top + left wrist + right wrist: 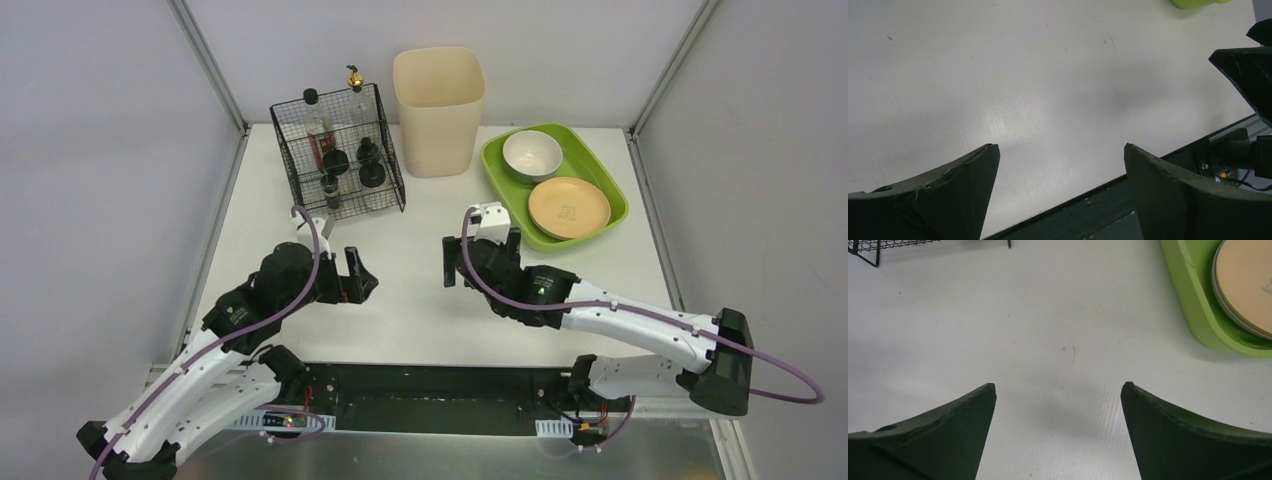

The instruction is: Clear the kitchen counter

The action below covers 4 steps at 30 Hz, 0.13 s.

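hands [1060, 157] [1058, 395] agape above kitchen counter [420, 230]

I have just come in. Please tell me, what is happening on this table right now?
Two robot arms hover low over the white rectangular kitchen counter, and neither holds anything: the left gripper and the right gripper are both open and empty. Along the far side stand a black wire basket with bottles, a tall beige bin, and a green tray holding a white bowl and a tan plate.
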### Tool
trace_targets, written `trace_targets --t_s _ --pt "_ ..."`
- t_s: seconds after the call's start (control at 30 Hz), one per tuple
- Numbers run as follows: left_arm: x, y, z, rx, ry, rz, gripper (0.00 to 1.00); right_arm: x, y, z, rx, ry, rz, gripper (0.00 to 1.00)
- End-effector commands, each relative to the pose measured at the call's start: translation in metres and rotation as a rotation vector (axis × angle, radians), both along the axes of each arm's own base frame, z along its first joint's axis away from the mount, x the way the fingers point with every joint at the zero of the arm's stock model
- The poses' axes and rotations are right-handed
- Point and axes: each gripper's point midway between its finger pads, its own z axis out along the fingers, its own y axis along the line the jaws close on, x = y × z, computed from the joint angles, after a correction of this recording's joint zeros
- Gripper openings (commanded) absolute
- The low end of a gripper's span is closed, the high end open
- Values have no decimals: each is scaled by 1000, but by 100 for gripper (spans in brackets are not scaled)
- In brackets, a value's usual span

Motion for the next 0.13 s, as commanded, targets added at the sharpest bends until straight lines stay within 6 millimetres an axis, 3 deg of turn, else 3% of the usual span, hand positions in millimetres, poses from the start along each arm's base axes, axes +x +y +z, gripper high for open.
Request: trace_targets --t_s 0.0,0.1 --pt "5 4 4 3 -27 33 100 5 -8 16 50 -62 -44 99" --pt "6 3 2 8 -19 32 100 7 -13 19 57 -82 -66 99"
